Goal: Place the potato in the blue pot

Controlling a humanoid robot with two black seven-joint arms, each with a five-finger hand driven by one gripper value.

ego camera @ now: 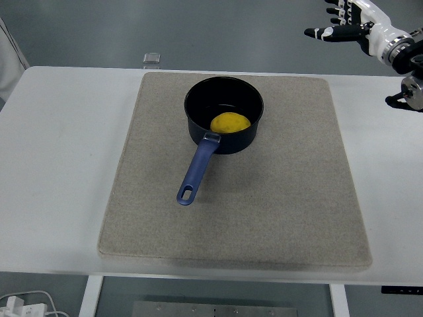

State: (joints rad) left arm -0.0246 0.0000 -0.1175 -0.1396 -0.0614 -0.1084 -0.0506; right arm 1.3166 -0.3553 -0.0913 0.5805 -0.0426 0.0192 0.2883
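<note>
A white worktop (59,165) carries a grey mat (264,211); grey floor (198,30) lies beyond the worktop.

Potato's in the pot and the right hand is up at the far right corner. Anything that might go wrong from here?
Little, I think. The potato lies inside the blue pot, and the open right hand is well clear of both. The main risk is the pot's handle: it sticks out toward the near edge over the mat, so a low sweep by either arm might catch it and swing the pot.
</note>
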